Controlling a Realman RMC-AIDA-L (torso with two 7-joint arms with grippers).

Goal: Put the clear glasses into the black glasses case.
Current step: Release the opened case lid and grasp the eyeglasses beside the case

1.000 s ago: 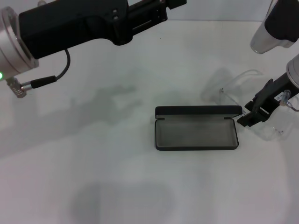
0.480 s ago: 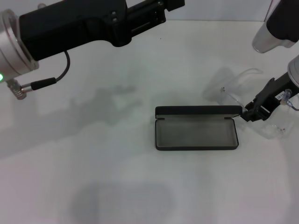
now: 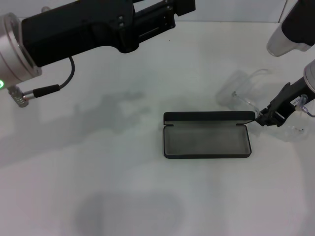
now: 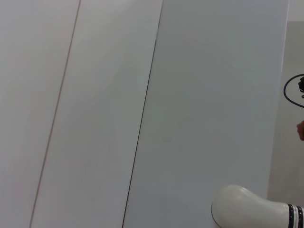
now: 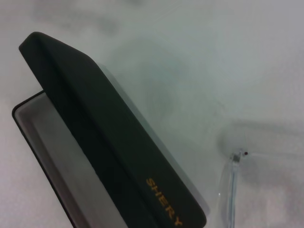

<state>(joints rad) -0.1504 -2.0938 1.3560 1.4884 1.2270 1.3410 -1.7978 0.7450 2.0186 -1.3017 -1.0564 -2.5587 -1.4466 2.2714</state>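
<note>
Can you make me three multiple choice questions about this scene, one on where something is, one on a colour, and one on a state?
1. Where are the clear glasses relative to the black glasses case?
A. Inside it
B. On the robot's right side of it, on the table
C. On the robot's left side of it

2. What colour is the lettering on the outside of the case lid?
A. Orange
B. Blue
C. White

3. What state is the case in?
A. Shut
B. Open, nothing in it
C. Open, with the glasses inside

Answers:
1. B: in the head view the glasses lie beyond the case's right end, by the right gripper.
2. A: the right wrist view shows orange letters on the black lid.
3. B: the lid stands up and only bare grey lining shows.

The left gripper is raised at the top middle of the head view.
</note>
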